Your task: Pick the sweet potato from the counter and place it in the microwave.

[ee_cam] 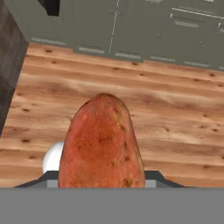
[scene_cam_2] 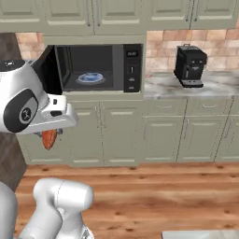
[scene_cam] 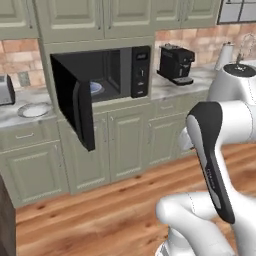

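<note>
Gripper (scene_cam_2: pixel 50 133) clamped on sweet potato (ee_cam: pixel 101 146), hanging over wood floor (ee_cam: pixel 175 113); microwave (scene_cam_2: pixel 98 67) door (scene_cam: pixel 75 102) open.

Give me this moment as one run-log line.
phase: carry | gripper: shut on sweet potato, over wood floor | microwave: door open, plate inside | placed: not yet

Marble counter (scene_cam: pixel 170 89) with black coffee machine (scene_cam: pixel 175 64) (right of microwave (scene_cam: pixel 105 75)), 1 toaster (scene_cam: pixel 6 89)
</note>
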